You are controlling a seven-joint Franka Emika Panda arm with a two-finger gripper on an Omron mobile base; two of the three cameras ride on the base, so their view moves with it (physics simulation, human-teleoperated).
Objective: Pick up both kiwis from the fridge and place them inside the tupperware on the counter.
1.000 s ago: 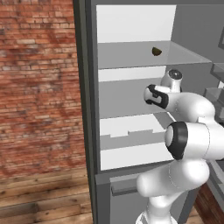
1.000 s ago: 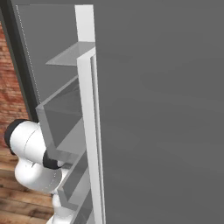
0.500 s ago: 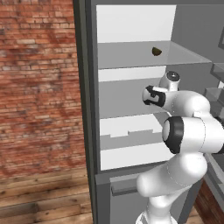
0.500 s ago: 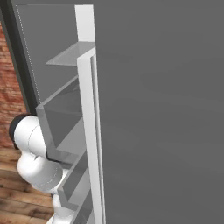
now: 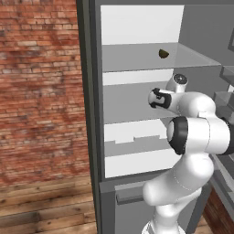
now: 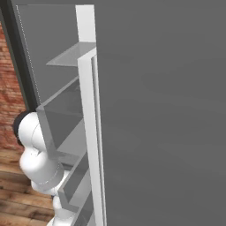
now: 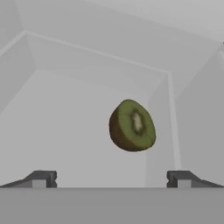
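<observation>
The fridge point(image 5: 93, 114) stands open, with pale walls and flat grey shelves. One kiwi point(image 5: 163, 53), small and olive-brown, lies on the upper shelf toward the right. My arm point(image 5: 196, 135) reaches into the compartment below that shelf. In the hand view a kiwi point(image 7: 132, 125) with a green cut face sits on a shelf near a back corner, just ahead of my gripper point(image 7: 111, 179). The fingertips point(image 7: 41, 178) stand wide apart, open, with nothing between them. Whether this is the same kiwi I cannot tell. The tupperware and the counter are out of view.
The fridge door point(image 6: 163, 110) stands open on the right, and its door shelves point(image 6: 66, 132) jut out close beside my arm. A brick wall point(image 5: 41, 91) and wooden floor point(image 5: 45, 210) lie left of the fridge. A drawer front point(image 5: 132, 196) closes the fridge's bottom.
My elbow has risen a little and the hand has edged slightly deeper into the fridge. The jaws have stayed open.
</observation>
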